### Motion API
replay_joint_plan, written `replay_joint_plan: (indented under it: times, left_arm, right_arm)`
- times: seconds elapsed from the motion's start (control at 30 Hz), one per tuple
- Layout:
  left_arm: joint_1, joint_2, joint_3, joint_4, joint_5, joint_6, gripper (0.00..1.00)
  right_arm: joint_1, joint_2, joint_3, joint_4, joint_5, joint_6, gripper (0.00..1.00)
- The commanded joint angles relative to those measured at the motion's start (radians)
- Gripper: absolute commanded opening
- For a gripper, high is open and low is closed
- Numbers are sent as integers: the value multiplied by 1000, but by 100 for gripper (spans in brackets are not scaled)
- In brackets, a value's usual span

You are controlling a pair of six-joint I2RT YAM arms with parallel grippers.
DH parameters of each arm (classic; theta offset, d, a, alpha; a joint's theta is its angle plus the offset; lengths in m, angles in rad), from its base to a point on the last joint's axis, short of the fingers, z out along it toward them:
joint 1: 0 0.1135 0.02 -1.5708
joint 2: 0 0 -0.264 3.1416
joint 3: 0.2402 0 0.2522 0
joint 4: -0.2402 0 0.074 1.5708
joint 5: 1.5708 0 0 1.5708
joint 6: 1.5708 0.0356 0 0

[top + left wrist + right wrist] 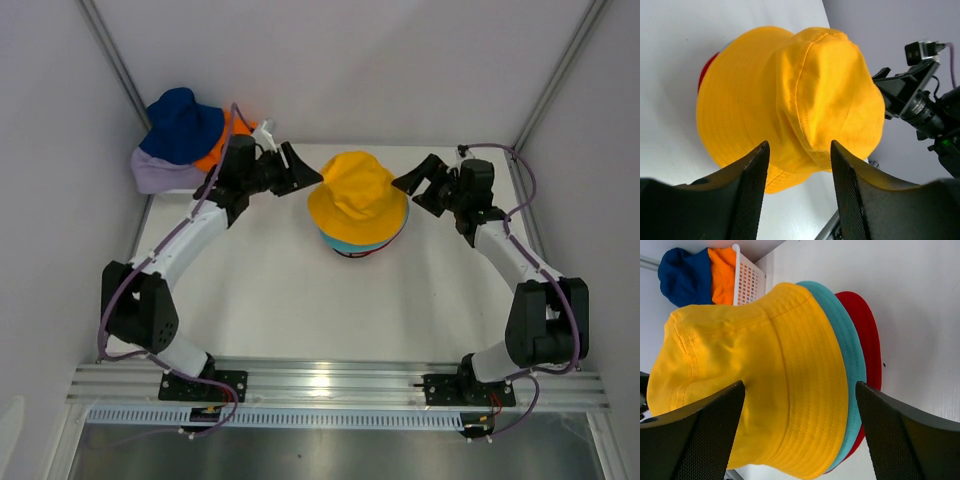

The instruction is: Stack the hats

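A yellow hat (356, 190) tops a pile on the table, with a teal hat (352, 244) and a red hat (362, 253) under it. In the right wrist view the three brims lie nested: yellow (755, 365), teal (847, 350), red (867, 335). My left gripper (303, 172) is open just left of the yellow hat (790, 95), nothing between its fingers (754, 175). My right gripper (412, 180) is open at the pile's right side, its jaws spread wide beside the brims. Navy (185, 122), orange (225, 140) and lavender (160, 172) hats lie heaped at the back left.
A white lattice basket (747, 282) stands under the heaped hats in the back left corner. Grey walls close the table on both sides and behind. The aluminium rail (330, 380) with both arm bases runs along the near edge.
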Motion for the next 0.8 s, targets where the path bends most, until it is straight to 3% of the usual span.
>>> replay_joint_plan:
  times: [0.0, 0.03, 0.07, 0.13, 0.37, 0.5, 0.77]
  left_arm:
    - [54, -112, -17, 11, -1, 24, 57]
    - [66, -124, -52, 14, -7, 17, 67]
    - [81, -136, -72, 46, -14, 10, 67]
    - [94, -165, -162, 89, -28, -32, 81]
    - [45, -189, -507, 520, -155, -396, 80]
    - [-20, -152, -548, 632, -267, -477, 79]
    - [-69, -21, -621, 926, -294, -605, 75]
  right_arm:
    - [2, 30, 70, 64, -23, -17, 93]
    - [2, 38, 71, 68, -25, -16, 93]
    - [2, 47, 74, 70, -25, -13, 92]
    - [2, 56, 74, 84, -27, -5, 89]
    - [1, 82, 65, 84, 78, 81, 73]
    - [10, 107, 65, 104, 118, 115, 67]
    - [22, 148, 100, 102, 112, 129, 64]
